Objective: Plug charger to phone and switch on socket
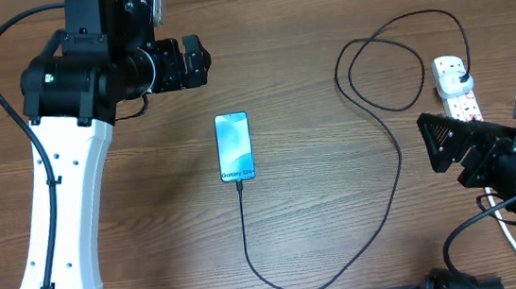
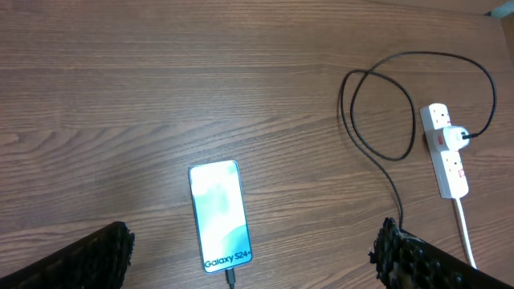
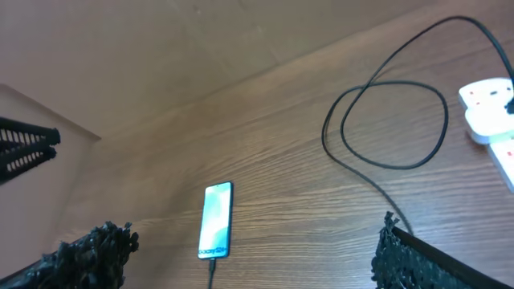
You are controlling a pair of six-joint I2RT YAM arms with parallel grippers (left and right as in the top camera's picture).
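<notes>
We find the left gripper (image 1: 201, 61) and right gripper (image 1: 432, 142) both spread wide, empty and touching nothing, while the phone (image 1: 234, 147) lies flat mid-bench, teal screen lit, the charger (image 1: 245, 231) seated in its near end and plugged into the socket (image 1: 457, 87) by the right edge.

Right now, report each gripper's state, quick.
Left gripper: open, holding nothing.
Right gripper: open, holding nothing.

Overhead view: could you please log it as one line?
charger in phone and socket | socket state unclear | left gripper open | right gripper open
</notes>
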